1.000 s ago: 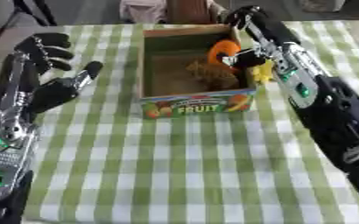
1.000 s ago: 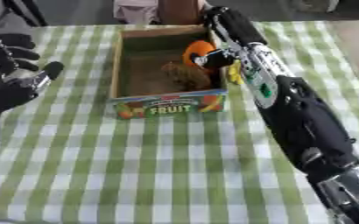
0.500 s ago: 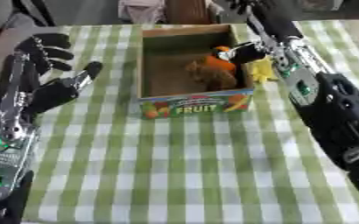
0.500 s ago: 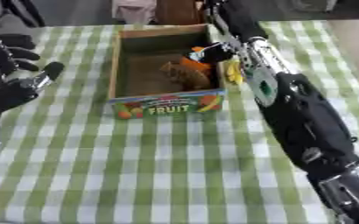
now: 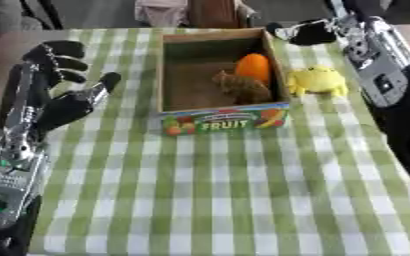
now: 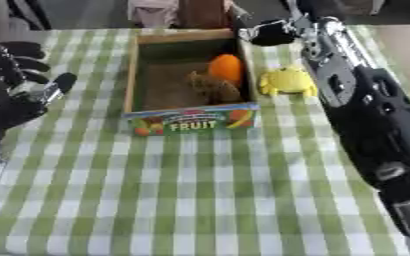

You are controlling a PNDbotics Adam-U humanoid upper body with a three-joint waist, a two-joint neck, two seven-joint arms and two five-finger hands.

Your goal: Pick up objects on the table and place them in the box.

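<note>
A surface (image 5: 243, 200) covered with a green-and-white checked cloth fills the view from the robot's head. Toward the far side stands an open cardboard box (image 5: 169, 80) with "FRUIT" and printed fruit pictures on its near wall. Inside the box, against its right wall, lies an orange object (image 5: 253, 67), rounded and smooth. Just beside it, nearer the front, sits a brown, rough-looking object (image 5: 240, 86); the two appear to touch. The rest of the box floor is bare brown cardboard.

Outside the box, just beside its right wall, a yellow soft-looking object (image 5: 319, 81) rests on the cloth. It has a rounded body with small lobes sticking out at the sides.

The robot's right arm (image 5: 392, 95), black with silver panels, comes in from the right edge and reaches toward the far right corner of the box. Its right hand (image 5: 306, 33) hangs past that corner, beyond the yellow object and apart from it. The hand appears as a dark shape with its thumb stretched out toward the box, and nothing can be seen in it; how far it is closed cannot be told.

The robot's left hand (image 5: 61, 85) is raised at the left side of the surface, well apart from the box. Its fingers are spread and relaxed, thumb pointing toward the box, holding nothing.
</note>
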